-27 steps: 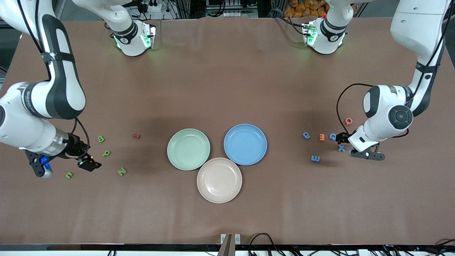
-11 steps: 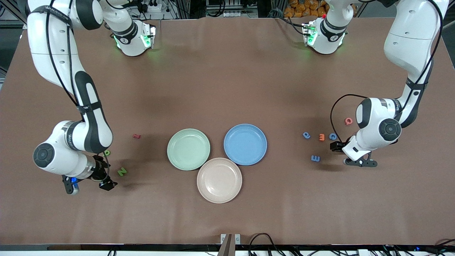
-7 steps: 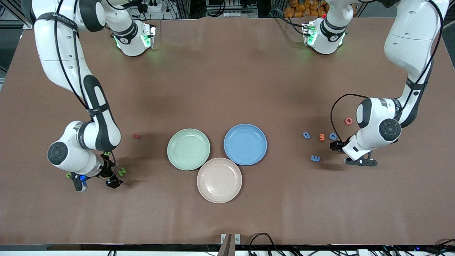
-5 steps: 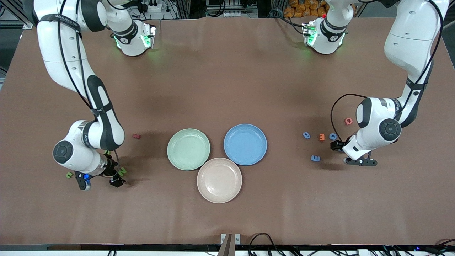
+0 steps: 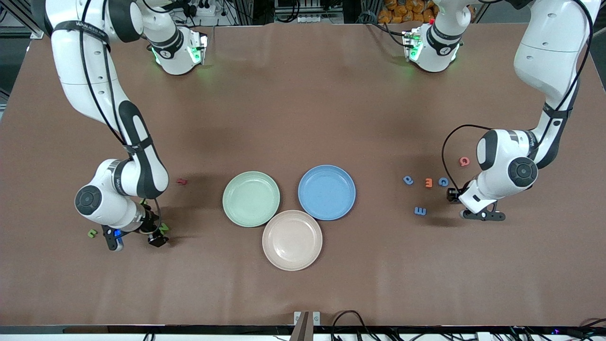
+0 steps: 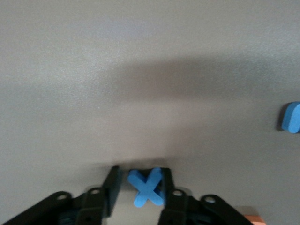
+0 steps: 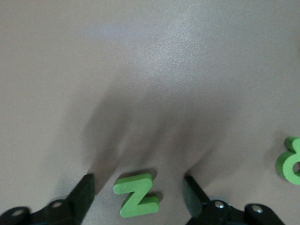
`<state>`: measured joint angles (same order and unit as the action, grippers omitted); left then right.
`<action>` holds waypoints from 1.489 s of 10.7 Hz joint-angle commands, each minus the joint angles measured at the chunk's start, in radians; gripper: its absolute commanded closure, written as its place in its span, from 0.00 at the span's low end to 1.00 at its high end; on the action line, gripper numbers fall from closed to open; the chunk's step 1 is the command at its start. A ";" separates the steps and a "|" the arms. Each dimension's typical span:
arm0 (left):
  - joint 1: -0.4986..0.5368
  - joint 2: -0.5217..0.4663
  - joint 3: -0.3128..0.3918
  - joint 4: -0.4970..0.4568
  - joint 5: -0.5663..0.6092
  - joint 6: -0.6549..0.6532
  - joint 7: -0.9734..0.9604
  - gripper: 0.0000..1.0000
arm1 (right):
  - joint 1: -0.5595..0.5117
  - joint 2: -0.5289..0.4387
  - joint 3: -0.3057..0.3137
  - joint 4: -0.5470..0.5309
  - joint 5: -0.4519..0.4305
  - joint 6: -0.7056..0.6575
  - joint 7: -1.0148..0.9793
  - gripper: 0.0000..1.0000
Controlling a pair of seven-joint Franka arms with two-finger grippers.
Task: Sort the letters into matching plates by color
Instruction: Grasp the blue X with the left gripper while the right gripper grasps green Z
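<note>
L gripper (image 6: pixel 140 197) closing on blue X (image 6: pixel 147 187) on table nr blue C (image 5: pixel 443 181) | R gripper (image 7: pixel 138 199) spread astride green Z (image 7: pixel 137 194) | letters look light, stiff – pinch flat sides

This is a robotics lab: two white robot arms (image 5: pixel 118 142) stand bolted at one edge of a brown covered table (image 5: pixel 303 109), with power strips and many cables (image 5: pixel 350 319) along its edges.
</note>
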<state>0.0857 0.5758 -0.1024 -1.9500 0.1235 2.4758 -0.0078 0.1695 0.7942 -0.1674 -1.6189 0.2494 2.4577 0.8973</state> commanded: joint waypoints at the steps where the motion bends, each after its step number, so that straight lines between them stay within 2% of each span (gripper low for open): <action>1: 0.011 -0.014 -0.005 -0.030 0.005 0.015 -0.023 1.00 | 0.012 -0.004 -0.006 -0.044 0.008 0.058 -0.006 0.34; 2: 0.011 -0.016 -0.005 -0.033 0.005 0.015 -0.023 1.00 | 0.015 -0.006 -0.006 -0.051 0.010 0.060 -0.006 0.39; 6: 0.006 -0.036 -0.022 -0.023 0.005 0.014 -0.062 1.00 | 0.028 -0.016 -0.006 -0.075 0.011 0.072 -0.008 0.42; 8: 0.000 -0.043 -0.040 -0.001 0.005 -0.001 -0.084 1.00 | 0.028 -0.021 -0.006 -0.076 0.011 0.070 -0.008 0.48; 10: 0.000 -0.057 -0.043 -0.001 0.005 -0.002 -0.086 1.00 | 0.028 -0.033 -0.006 -0.079 0.011 0.070 -0.008 0.46; 11: 0.000 -0.066 -0.051 -0.001 0.001 -0.003 -0.105 1.00 | 0.027 -0.035 -0.006 -0.079 0.011 0.070 -0.008 0.42; 13: 0.000 -0.077 -0.092 -0.001 -0.008 -0.003 -0.176 1.00 | 0.024 -0.043 -0.006 -0.079 0.011 0.069 -0.020 0.36; 16: -0.004 -0.086 -0.189 0.025 -0.002 -0.072 -0.372 1.00 | 0.018 -0.043 -0.006 -0.079 0.011 0.069 -0.026 0.37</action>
<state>0.0808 0.5143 -0.2218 -1.9383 0.1220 2.4698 -0.2446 0.1880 0.7801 -0.1722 -1.6559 0.2495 2.5209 0.8908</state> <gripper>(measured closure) 0.687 0.352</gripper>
